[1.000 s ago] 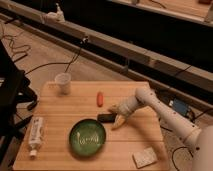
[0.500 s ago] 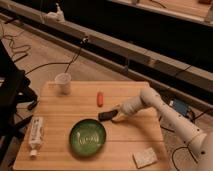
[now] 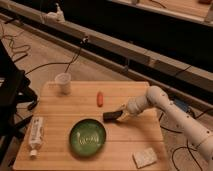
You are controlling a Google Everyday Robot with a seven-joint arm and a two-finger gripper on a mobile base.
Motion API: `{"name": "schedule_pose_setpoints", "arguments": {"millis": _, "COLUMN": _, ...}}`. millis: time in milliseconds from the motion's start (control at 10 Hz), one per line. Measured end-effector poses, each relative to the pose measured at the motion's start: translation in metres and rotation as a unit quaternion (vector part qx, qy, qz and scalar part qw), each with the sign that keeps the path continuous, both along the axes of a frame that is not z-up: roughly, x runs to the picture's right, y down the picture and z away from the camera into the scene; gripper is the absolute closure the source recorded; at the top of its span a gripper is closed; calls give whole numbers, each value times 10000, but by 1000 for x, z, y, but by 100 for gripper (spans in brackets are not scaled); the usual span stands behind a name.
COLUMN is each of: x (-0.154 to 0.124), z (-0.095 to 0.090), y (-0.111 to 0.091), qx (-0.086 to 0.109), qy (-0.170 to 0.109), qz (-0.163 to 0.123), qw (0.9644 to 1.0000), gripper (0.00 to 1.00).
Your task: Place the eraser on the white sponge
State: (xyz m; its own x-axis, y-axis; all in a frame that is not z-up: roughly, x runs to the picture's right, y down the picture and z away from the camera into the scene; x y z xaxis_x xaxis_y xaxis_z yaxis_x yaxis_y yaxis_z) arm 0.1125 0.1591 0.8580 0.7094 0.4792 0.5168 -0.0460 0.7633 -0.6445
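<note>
The eraser (image 3: 112,116), a small flat black block, is held in my gripper just above the wooden table (image 3: 60,107), just right of the green plate (image 3: 88,137). My gripper (image 3: 121,113) is low over the table at the eraser's right end, reaching in from the right on the white arm (image 3: 165,102). The white sponge (image 3: 144,157), pale and speckled, lies near the table's front right corner, well apart from the eraser and the gripper.
A white cup (image 3: 63,82) stands at the back left. A small orange-red oblong thing (image 3: 100,98) lies behind the eraser. A white tube (image 3: 35,135) lies along the left edge. Cables run over the floor behind the table.
The gripper has risen a little, holding the eraser's right end. The plate and sponge have not moved.
</note>
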Motion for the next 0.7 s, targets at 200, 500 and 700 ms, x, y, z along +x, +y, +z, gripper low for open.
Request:
{"name": "schedule_pose_setpoints", "arguments": {"millis": 200, "x": 22, "z": -17, "y": -4, "qx": 63, "qy": 88, "qz": -9, "qw": 9999, "gripper": 100}}
{"name": "schedule_pose_setpoints", "arguments": {"millis": 500, "x": 58, "z": -49, "y": 6, "qx": 53, "qy": 205, "qz": 0, "qw": 9998, "gripper": 100}}
{"name": "schedule_pose_setpoints", "arguments": {"millis": 700, "x": 74, "z": -71, "y": 25, "qx": -122, "qy": 195, "qz": -72, "qw": 9997, "gripper": 100}}
